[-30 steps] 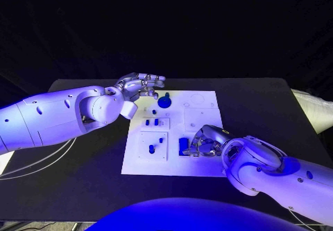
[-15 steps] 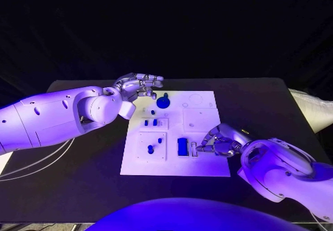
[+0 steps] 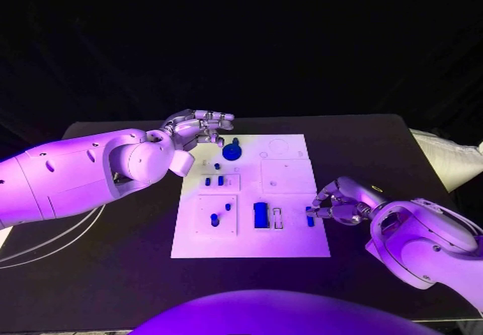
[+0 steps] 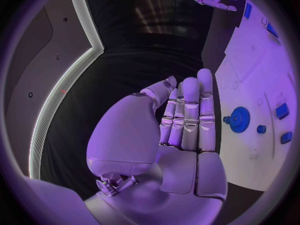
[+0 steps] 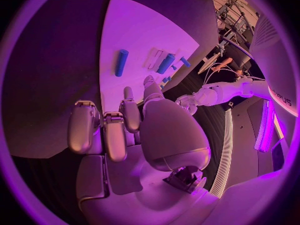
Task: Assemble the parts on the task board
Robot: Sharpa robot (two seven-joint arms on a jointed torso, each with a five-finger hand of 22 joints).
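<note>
The task board (image 3: 290, 183) lies in the middle of the black table (image 3: 121, 258), and the blue parts are spread on it: a round gear (image 3: 232, 151) near its far edge, a long block (image 3: 261, 214) near the front, and a short blue peg (image 3: 309, 220) just beside the right hand (image 3: 337, 204). This hand sits at the board's right edge with curled fingers; I cannot tell if it holds the peg. The left hand (image 3: 198, 126) hovers near the far left corner, fingers partly bent and holding nothing. For this step I judge it best to keep the peg lying flat, lower it slowly and not press the board sideways.
</note>
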